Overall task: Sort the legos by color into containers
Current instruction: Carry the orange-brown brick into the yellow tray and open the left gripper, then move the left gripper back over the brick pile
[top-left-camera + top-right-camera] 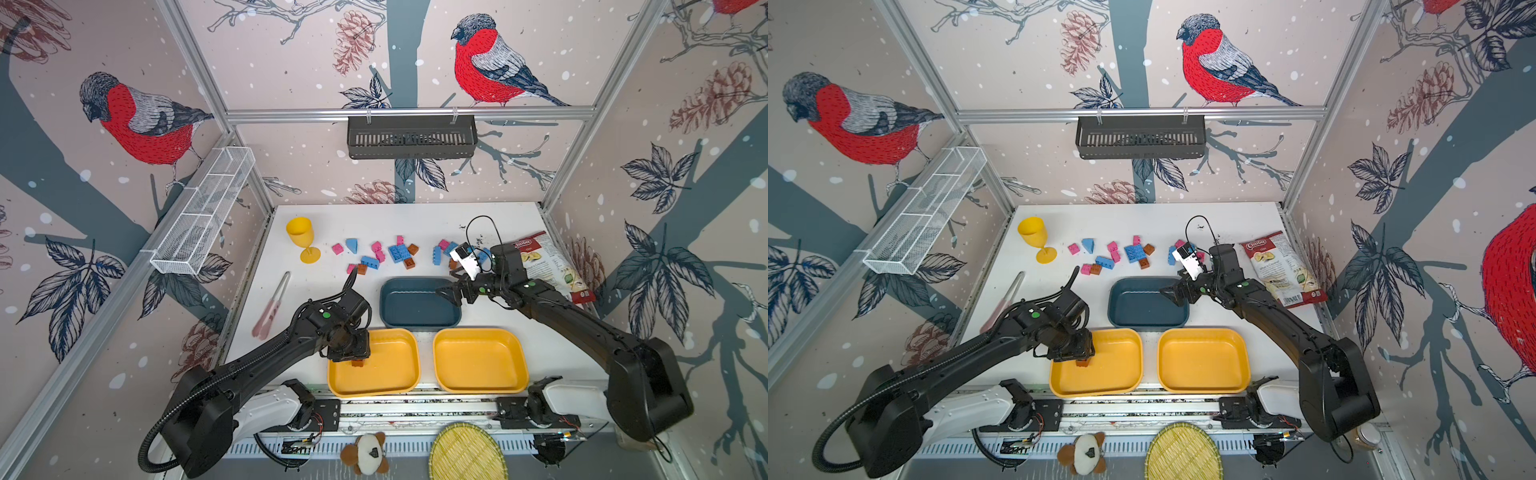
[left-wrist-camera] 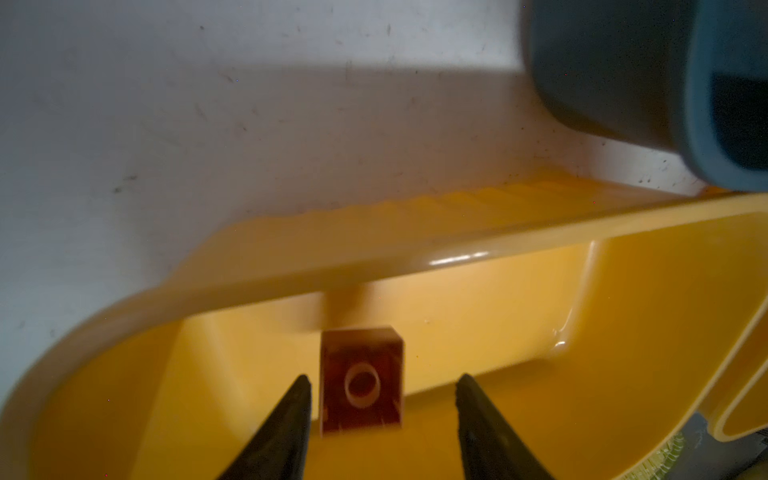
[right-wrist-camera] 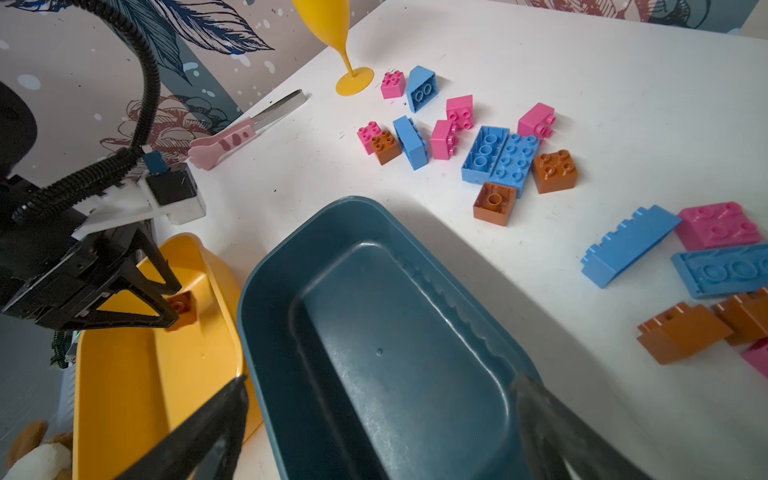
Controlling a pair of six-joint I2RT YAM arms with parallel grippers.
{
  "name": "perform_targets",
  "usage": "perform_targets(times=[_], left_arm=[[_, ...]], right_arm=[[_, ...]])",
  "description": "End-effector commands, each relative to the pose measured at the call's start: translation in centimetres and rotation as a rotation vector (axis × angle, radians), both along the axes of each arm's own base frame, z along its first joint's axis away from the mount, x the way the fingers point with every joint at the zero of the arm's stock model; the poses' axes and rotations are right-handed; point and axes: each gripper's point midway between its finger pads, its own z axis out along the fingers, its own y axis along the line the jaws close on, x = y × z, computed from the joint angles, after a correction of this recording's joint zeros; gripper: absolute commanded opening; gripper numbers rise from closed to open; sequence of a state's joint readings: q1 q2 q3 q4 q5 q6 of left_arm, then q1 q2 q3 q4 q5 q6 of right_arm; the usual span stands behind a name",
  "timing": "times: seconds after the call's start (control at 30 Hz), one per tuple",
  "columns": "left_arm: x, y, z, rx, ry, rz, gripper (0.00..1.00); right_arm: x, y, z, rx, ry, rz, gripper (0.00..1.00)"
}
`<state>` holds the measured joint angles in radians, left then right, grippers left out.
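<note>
My left gripper (image 2: 385, 377) hangs inside the left yellow tray (image 2: 457, 253), jaws half parted, gripping nothing; the brown brick (image 2: 361, 374) sits loose between them (one jaw just beside it); best to lift straight up, not sideways; my right gripper (image 3: 380, 380) gapes empty over the teal tray (image 3: 266, 291).

brown brick (image 1: 357, 364) is mostly buried under the left end effector (image 1: 352, 355) in both top views, but plain to see in the left wrist view. right arm (image 1: 561, 316) covers some far-right legos (image 1: 437, 254).
</note>
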<state>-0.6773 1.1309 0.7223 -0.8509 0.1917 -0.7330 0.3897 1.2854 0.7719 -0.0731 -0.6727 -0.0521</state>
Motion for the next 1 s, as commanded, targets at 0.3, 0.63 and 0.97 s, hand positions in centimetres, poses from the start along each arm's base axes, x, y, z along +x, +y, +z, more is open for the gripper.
perform_targets(times=[0.3,0.63,0.97], left_arm=[[12.2,4.3,8.0,0.214,-0.391,0.152,0.67],[24.6,9.0,6.9,0.348,-0.566,0.333,0.66],[32.0,10.1,1.5,0.328,-0.560,0.457,0.65]], right_arm=[[2.3,-1.6,1.7,-0.006,-0.052,-0.085,0.99],[4.1,-1.9,1.7,0.006,-0.056,-0.132,0.99],[4.6,-2.6,1.1,0.004,-0.044,-0.151,0.99]])
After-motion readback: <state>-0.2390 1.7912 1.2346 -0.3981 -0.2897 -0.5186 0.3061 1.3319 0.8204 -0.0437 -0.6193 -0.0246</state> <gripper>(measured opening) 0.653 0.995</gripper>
